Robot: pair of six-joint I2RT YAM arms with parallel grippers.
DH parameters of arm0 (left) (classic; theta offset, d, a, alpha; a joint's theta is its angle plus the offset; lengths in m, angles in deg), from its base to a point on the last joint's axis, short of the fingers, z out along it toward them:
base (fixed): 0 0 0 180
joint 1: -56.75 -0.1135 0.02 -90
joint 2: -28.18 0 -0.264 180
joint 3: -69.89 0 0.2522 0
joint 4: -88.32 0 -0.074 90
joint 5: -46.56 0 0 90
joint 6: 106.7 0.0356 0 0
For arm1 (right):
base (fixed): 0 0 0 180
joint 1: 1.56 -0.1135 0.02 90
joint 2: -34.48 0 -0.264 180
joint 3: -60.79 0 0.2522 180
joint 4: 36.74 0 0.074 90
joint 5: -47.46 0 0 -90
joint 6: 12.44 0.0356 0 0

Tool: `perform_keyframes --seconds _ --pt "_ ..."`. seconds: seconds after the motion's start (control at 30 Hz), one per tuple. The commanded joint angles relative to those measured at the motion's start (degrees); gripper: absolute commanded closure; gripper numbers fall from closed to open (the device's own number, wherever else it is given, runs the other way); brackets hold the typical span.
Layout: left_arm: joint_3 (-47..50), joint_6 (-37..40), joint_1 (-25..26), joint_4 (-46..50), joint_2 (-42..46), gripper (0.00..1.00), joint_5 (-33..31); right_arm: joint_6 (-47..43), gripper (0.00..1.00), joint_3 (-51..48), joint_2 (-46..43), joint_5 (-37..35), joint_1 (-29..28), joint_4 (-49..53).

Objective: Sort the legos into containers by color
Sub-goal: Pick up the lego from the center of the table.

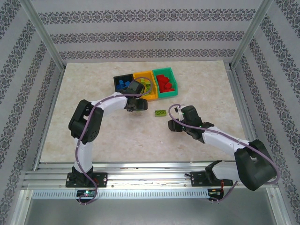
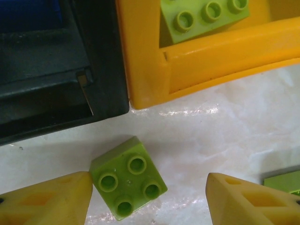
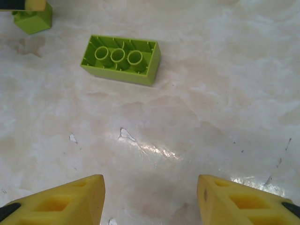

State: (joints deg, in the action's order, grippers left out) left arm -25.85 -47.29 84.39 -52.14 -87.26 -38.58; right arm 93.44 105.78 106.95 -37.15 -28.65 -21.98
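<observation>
Square lime brick [image 2: 129,183]: is lying studs-up and turned askew on the table [image 1: 93,136]. It is just off the outer corner of the orange-yellow bin [image 2: 145,70], on the side facing the arm bases, and is not touching the bin.
Left gripper [image 2: 150,177]: is hovering low at that same corner of the orange-yellow bin. Its jaws are standing apart with the square lime brick between them and are clamping nothing.
Left fingers [image 2: 51,199]: one pad is close to the brick's edge, while the other is standing well clear of it.
Long lime brick [image 3: 122,58]: is lying upside down on the table with its hollow tubes showing. It is near the orange-yellow bin on the base-facing side, farther out than the square lime brick and off to the right.
Right gripper [image 3: 150,178]: is hanging over bare table, farther from the orange-yellow bin than the long lime brick. Its jaws are spread and are gripping nothing.
Sorted lime brick [image 2: 204,16]: is sitting studs-up inside the orange-yellow bin.
Black bin [image 2: 108,61]: is standing right against the orange-yellow bin's left side, with blue bricks [image 1: 123,85] lying in it.
Teal green bin [image 1: 168,95]: is standing against the orange-yellow bin's right side, with red bricks [image 1: 165,82] lying in it.
</observation>
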Motion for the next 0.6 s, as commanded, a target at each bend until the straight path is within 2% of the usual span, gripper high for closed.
perform_keyframes --seconds 0.0,0.37,0.57 --pt "-2.6 1.6 -0.6 6.1 -1.9 0.36 -0.8 -0.1 0.45 -0.7 0.8 0.3 0.6 -2.8" --pt "-2.2 1.2 -0.5 6.8 -2.7 0.41 -1.3 -0.1 0.45 -0.5 1.5 1.0 0.6 -3.8" --pt "-1.2 1.1 -0.4 6.1 -2.4 0.47 -1.1 0.0 0.45 -0.7 1.2 1.5 0.6 -4.0"
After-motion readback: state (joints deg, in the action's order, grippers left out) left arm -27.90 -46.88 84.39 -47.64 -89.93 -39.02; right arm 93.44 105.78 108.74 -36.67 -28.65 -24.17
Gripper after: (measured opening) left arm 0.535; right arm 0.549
